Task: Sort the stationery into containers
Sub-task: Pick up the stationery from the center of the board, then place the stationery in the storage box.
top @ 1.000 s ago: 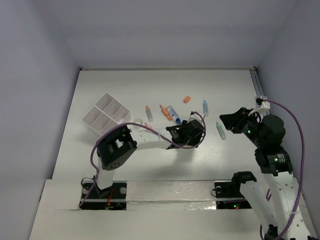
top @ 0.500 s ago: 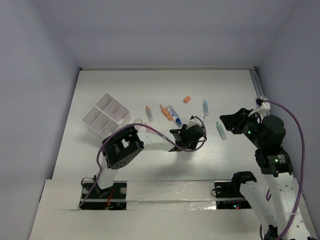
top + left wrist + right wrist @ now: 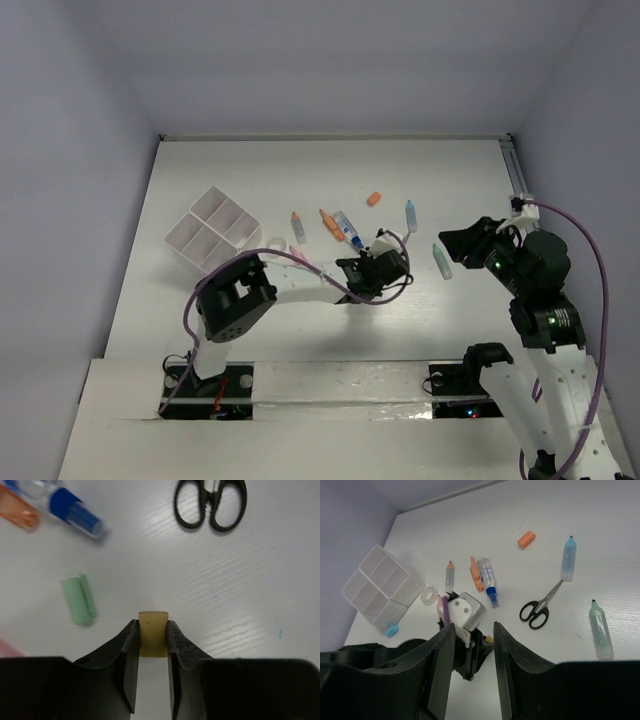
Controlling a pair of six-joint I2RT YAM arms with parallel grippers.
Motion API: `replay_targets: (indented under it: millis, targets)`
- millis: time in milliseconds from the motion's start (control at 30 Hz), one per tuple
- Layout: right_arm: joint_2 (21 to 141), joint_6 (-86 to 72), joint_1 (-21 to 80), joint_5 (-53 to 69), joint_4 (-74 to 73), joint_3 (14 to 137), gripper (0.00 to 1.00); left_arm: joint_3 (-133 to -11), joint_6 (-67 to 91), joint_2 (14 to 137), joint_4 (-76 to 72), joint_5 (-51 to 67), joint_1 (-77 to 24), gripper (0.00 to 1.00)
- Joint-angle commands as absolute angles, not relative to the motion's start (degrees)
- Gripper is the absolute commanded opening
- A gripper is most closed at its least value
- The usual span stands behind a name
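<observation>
Tan rubber is clamped between the tips of the left pincer [image 3: 152, 626]: a small eraser block [image 3: 153, 636], held by its flat sides over the desk [image 3: 235, 600], judged light, faintly squashy and grippy, needing only gentle pressure.

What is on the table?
containers: 6 joined boxes, white, left.
tape ring: 1, clear, beside the containers.
blue eraser: 1, blue, near the containers.
tube: 1, blue and white, middle.
orange marker: 1, orange, beside the tube.
orange-tipped marker: 1, grey, middle.
pink marker: 1, pink, middle, partly hidden.
scissors: 1, black, middle.
orange eraser: 1, orange, far middle.
light blue marker: 1, light blue, right.
green marker: 1, green, right.
green eraser: 1, green, near the tube.
tan eraser: 1, tan, in the left gripper.
left gripper: 1, black, shut on tan eraser.
right gripper: 1, black, open, right.
</observation>
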State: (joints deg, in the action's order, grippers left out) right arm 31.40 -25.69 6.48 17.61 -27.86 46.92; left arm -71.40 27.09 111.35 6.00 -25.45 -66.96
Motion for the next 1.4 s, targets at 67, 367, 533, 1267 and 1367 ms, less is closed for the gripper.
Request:
replay_targets:
  millis: [67,367,533,1267,1367]
  targets:
    - [30.9,-26.1,7.0,20.3,-24.7,45.3,0.42,-73.0,23.9,95.8,12.9,-36.0,-61.9,0.0]
    - [32.3,-28.6,7.0,24.9,-19.3,40.1,0.42,-64.6,20.3,79.1,17.8,-38.6,-34.1,0.02]
    - [33.0,-31.5,7.0,27.6,-14.5,36.7,0.42,-64.2,19.3,78.7,17.7,-38.4,-20.5,0.04]
    - [34.4,-30.0,7.6,27.8,-14.0,34.0,0.41,-69.9,9.1,88.8,15.8,-38.8,-13.1,0.12]
    - [34.4,-30.1,7.6,27.9,-14.2,34.2,0.41,-69.8,9.3,89.2,15.6,-38.7,-13.1,0.16]
